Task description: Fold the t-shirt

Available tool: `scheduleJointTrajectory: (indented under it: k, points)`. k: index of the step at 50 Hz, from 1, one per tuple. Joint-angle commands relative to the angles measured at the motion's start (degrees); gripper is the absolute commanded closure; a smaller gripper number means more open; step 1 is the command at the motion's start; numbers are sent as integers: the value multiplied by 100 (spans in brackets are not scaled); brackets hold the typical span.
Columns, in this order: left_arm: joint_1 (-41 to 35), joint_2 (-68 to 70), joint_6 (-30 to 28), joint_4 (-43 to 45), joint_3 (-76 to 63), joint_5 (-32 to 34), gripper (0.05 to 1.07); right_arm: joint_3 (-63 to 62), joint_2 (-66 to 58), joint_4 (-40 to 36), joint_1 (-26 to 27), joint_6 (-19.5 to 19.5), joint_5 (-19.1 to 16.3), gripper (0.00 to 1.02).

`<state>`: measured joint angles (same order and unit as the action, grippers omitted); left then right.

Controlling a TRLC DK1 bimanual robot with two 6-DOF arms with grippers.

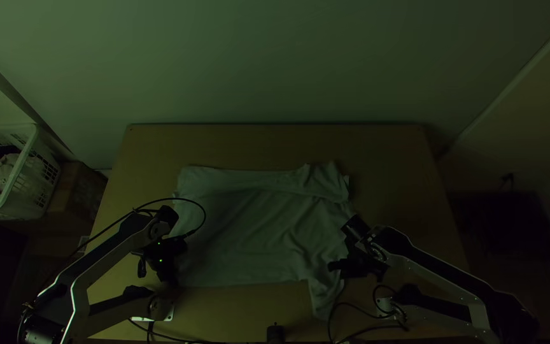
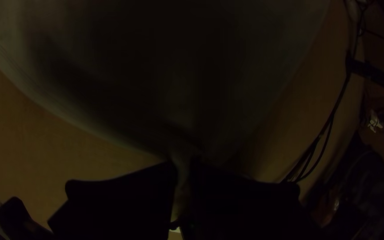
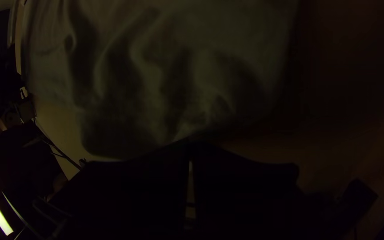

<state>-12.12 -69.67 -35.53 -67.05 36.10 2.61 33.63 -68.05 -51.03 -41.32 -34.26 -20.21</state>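
Observation:
In the top view the pale t-shirt [image 1: 249, 229] lies spread across the middle of the table, creased at the right, a narrow flap pointing to the near edge. My left gripper [image 1: 171, 280] is at its near left corner. In the left wrist view a gathered bit of t-shirt [image 2: 178, 102] runs between the fingers of my left gripper [image 2: 183, 166], which is shut on it. At the shirt's right side is my right gripper [image 1: 338, 265]. The right wrist view has rippled t-shirt [image 3: 170, 80] drawn to the tips of my right gripper [image 3: 190, 149], shut on its edge.
Bare wooden table [image 1: 275, 143] stretches beyond the shirt and along its right side. A white basket [image 1: 17, 185] with cloth items stands off the table's left. Black cables [image 1: 358, 330] lie near the front edge, beside a small dark object [image 1: 275, 334].

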Motion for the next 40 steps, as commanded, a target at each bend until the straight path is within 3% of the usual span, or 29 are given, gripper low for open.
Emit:
scheduleJointTrajectory:
  k: [1,11,23,30,40]
  points:
    - [25,-12,-7,148,-191,196,104,-67,-42,14,80,86,-18,100]
    - [729,-12,-411,7,82,178,104,-5,11,5,353,244,-18,100]
    - [1801,-73,-1246,-168,539,90,104,162,2,-241,1030,825,17,100]
    - [2029,-100,-1413,-204,627,38,104,311,-50,-461,1267,1123,157,100]
    - [2152,-196,-1483,-212,882,38,104,689,29,-663,1346,1132,149,100]
